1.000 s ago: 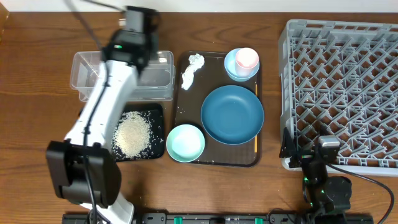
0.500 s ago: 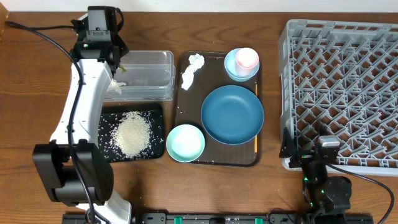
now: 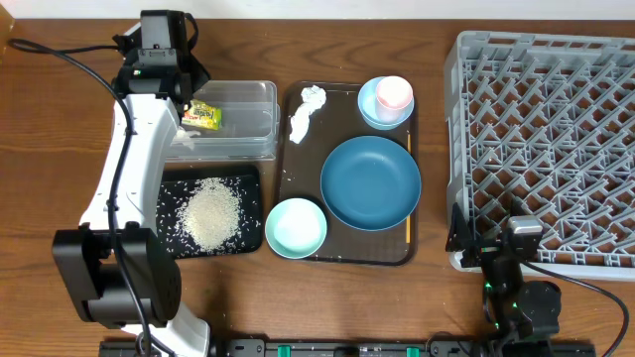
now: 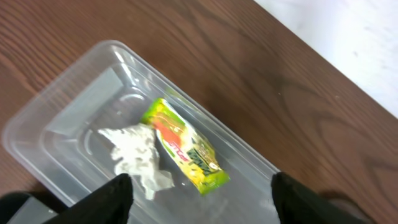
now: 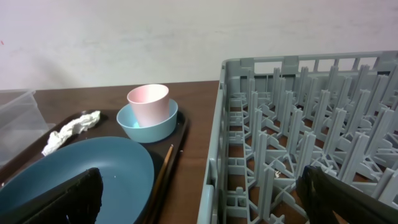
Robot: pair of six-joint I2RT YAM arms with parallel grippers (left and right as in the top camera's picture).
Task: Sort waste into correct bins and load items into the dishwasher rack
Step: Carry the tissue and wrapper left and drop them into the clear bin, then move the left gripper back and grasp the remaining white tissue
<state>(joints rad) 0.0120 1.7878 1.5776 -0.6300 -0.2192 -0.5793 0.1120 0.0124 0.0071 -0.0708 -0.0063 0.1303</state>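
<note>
My left gripper (image 4: 202, 199) hangs open above the clear tub (image 3: 248, 124), with nothing between its fingers. Below it in the tub lie the green-and-yellow wrapper (image 4: 185, 146) and a crumpled tissue (image 4: 134, 152). Rice (image 3: 211, 215) is heaped in the black tray (image 3: 169, 188). The brown serving tray holds more tissue (image 3: 306, 112), the dark blue dish (image 3: 370, 181), the mint bowl (image 3: 296, 227) and the pink cup (image 3: 394, 93) standing in the light blue bowl (image 3: 369, 115). My right gripper (image 5: 211, 199) is open at the near left corner of the grey rack (image 3: 546, 139).
A thin wooden stick (image 3: 408, 223) lies along the right edge of the brown serving tray (image 3: 342, 260). The rack's wall (image 5: 214, 155) stands close beside the right gripper. A few loose rice grains lie scattered on the black tray.
The left arm swung left over the clear tub, then its gripper opened and the wrapper dropped into the tub. The right arm has not moved.
</note>
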